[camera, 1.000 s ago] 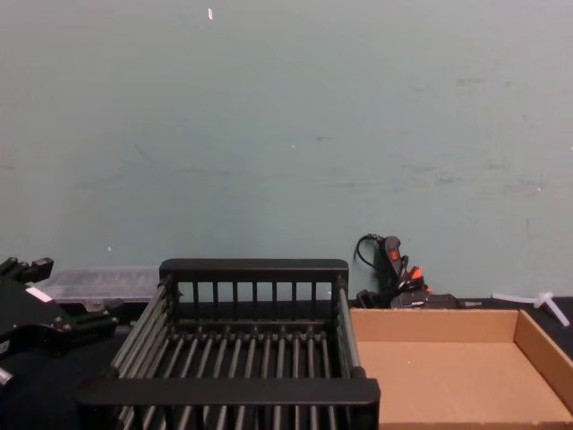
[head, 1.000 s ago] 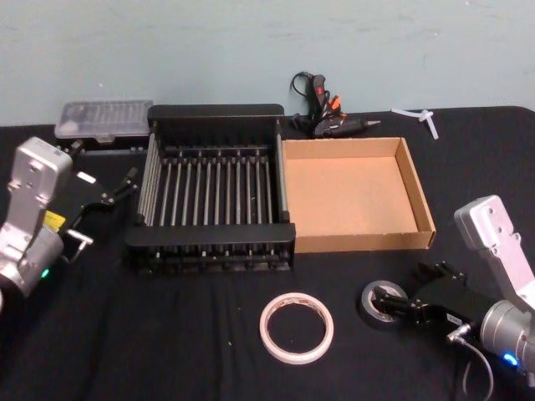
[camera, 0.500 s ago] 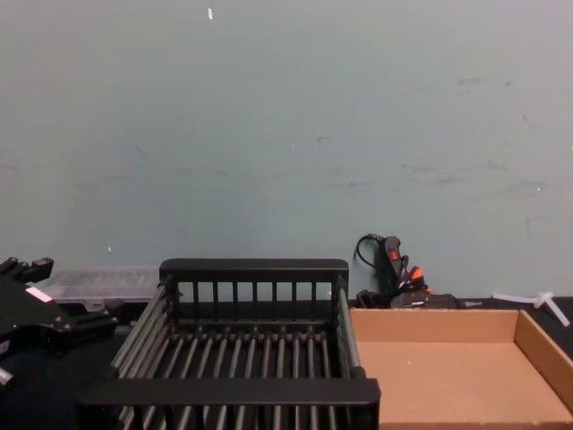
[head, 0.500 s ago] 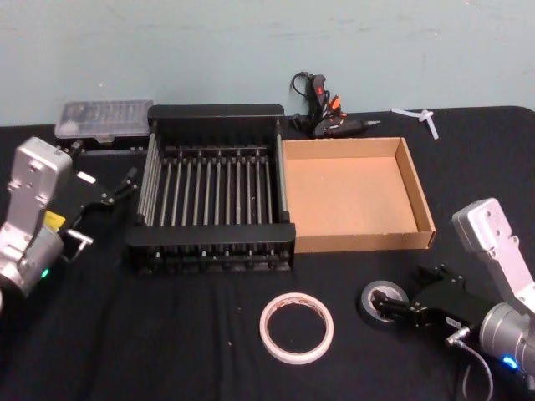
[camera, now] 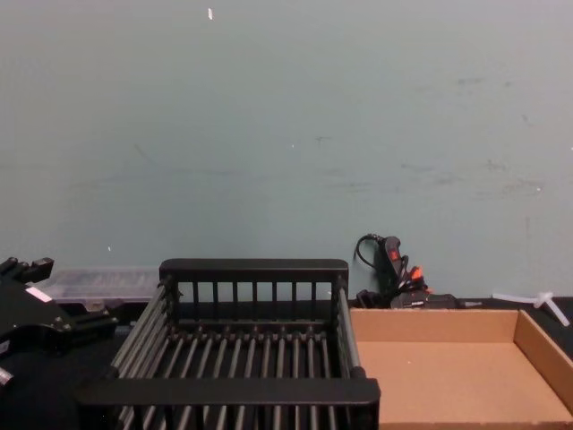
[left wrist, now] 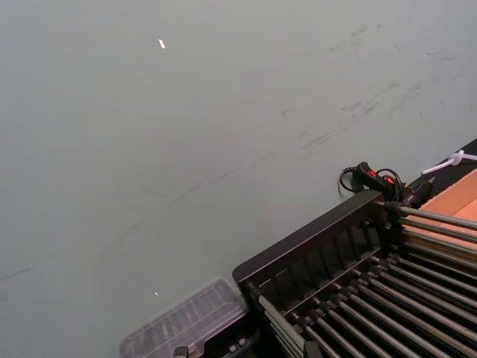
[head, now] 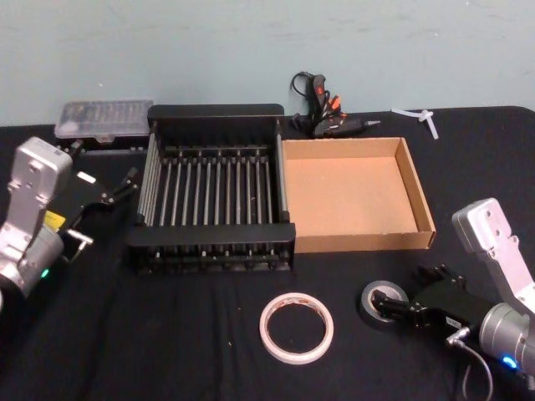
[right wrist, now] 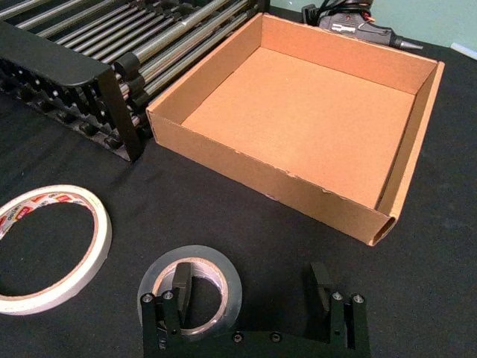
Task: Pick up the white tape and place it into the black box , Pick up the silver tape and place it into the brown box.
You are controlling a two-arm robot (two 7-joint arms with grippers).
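Silver tape [right wrist: 191,287] | flat on table, one finger inside its core | right gripper [right wrist: 253,302] spread wide, unclamped | left gripper [head: 109,196] parked, fingers apart

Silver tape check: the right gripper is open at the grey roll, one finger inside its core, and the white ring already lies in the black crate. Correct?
Not quite. The white tape lies on the table in front of the black box, as the head view shows. The right gripper is indeed open at the silver tape, one finger in its core.
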